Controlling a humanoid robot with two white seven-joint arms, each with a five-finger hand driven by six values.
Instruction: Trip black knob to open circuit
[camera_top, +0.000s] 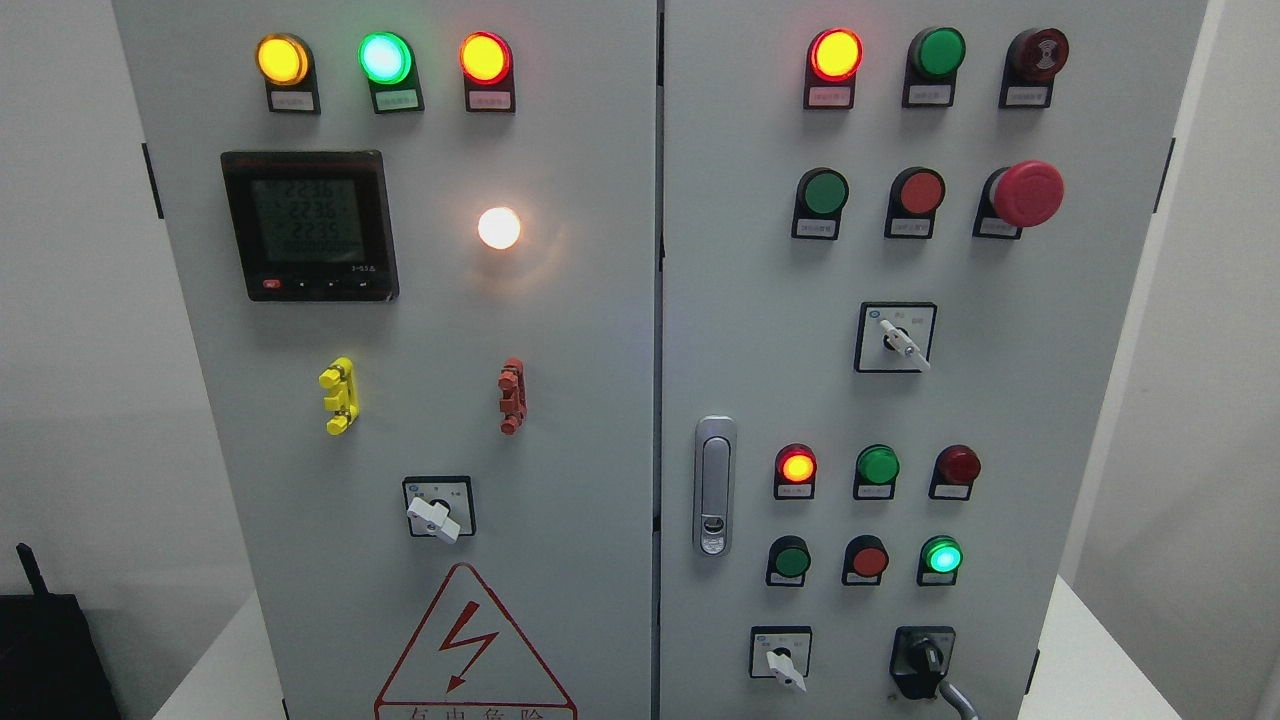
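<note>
The black knob (922, 658) sits on a black square base at the lower right of the right cabinet door (1080, 400). Its handle points up and slightly right. A thin grey curved piece (958, 698) rises from the bottom edge to the knob's lower right side. It looks like the tip of my right hand, and nothing more of it shows. My left hand is not in view.
A white-handled selector switch (782, 660) sits left of the knob, with others higher up (897, 340) and on the left door (436, 514). Rows of lamps and push buttons (870, 560) sit above the knob, with a red mushroom button (1026, 192) and a door latch (713, 485).
</note>
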